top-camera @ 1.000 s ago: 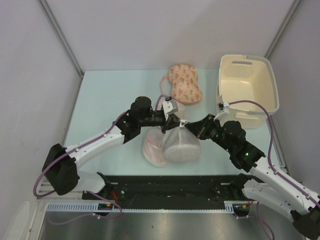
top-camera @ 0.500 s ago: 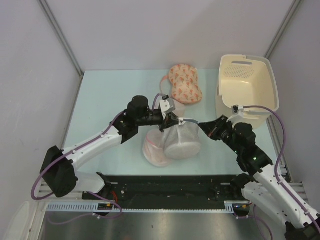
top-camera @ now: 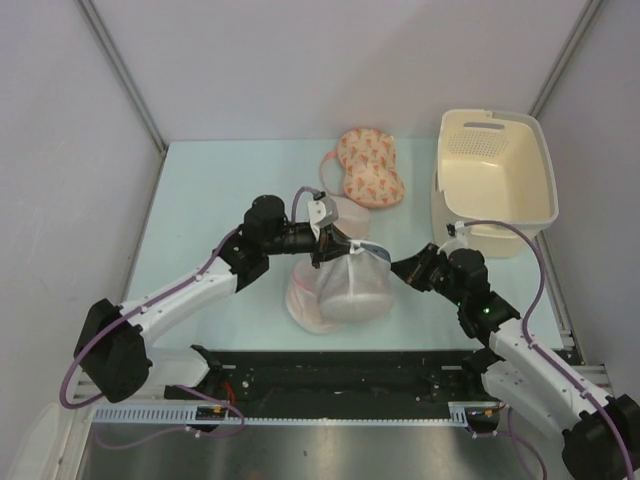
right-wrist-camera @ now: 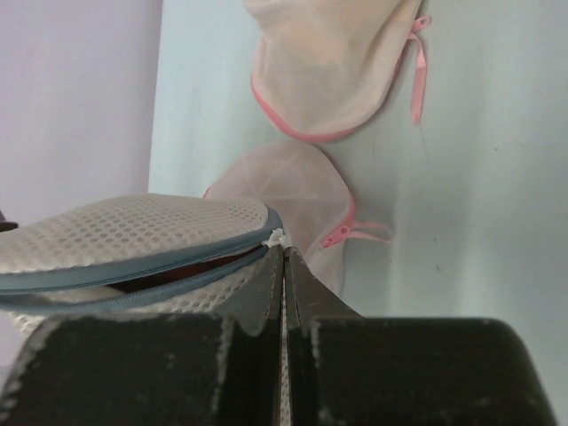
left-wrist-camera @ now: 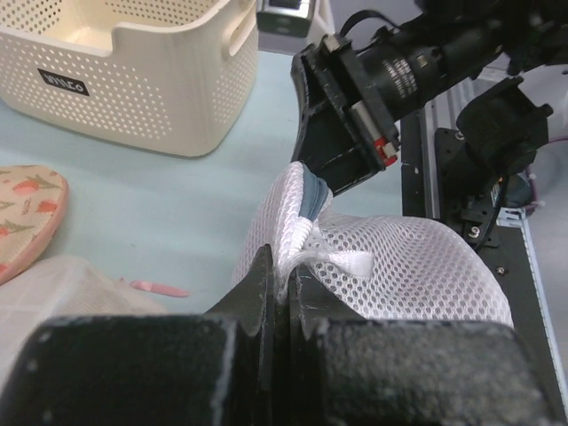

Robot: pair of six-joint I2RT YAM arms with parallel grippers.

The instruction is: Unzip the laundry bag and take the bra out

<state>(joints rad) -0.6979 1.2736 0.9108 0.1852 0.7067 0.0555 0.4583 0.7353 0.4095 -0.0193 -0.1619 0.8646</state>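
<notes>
The laundry bag (top-camera: 352, 285), a white mesh dome, is held up off the table between both arms. My left gripper (top-camera: 337, 250) (left-wrist-camera: 282, 257) is shut on a pinch of its mesh beside a white tab. My right gripper (top-camera: 393, 266) (right-wrist-camera: 284, 250) is shut on the white zip pull at the end of the grey zip rim (right-wrist-camera: 133, 262). The rim gapes a little, and a dark red strip of the bra (right-wrist-camera: 164, 276) shows in the slit; the rest of it is hidden inside the bag.
One pink-trimmed mesh pouch (top-camera: 303, 305) lies under the bag, and another (top-camera: 352, 213) just behind it. A peach patterned bra (top-camera: 368, 167) lies at the back. A cream perforated basket (top-camera: 497, 215) stands at the back right, close to the right arm.
The left gripper has barely moved. The right gripper has swung lower along the bag's right side, and the grey rim now shows a gap.
</notes>
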